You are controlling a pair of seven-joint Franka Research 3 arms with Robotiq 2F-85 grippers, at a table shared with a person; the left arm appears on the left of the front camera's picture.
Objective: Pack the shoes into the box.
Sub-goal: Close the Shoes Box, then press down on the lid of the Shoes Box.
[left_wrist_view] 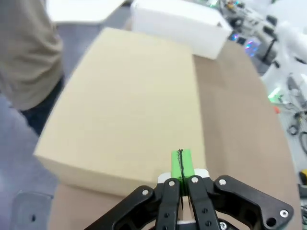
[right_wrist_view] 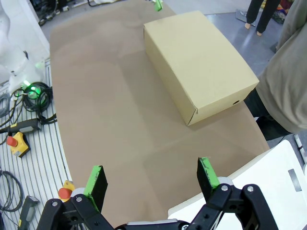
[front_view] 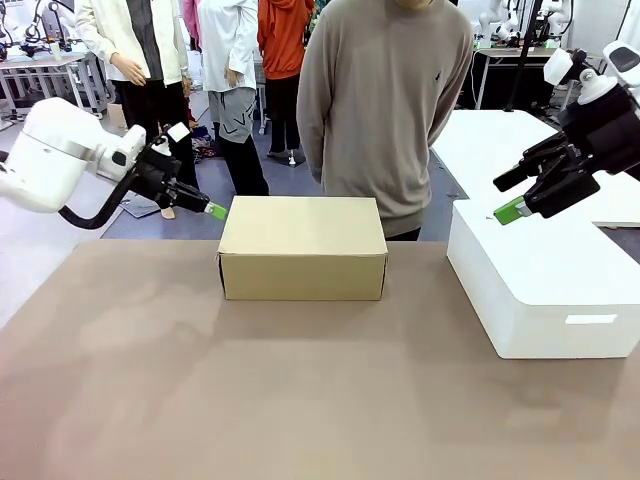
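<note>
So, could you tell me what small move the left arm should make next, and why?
Probably a short move back away from the box with the shut left gripper, as the lid is already closed. The cardboard box is closed and no shoes are on the table, while the pinched green pads sit right at the box's left end. The right gripper hangs open over the white box.

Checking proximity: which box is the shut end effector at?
The tan cardboard box; the shut left end effector hovers at its corner. The white box sits under the right arm.
</note>
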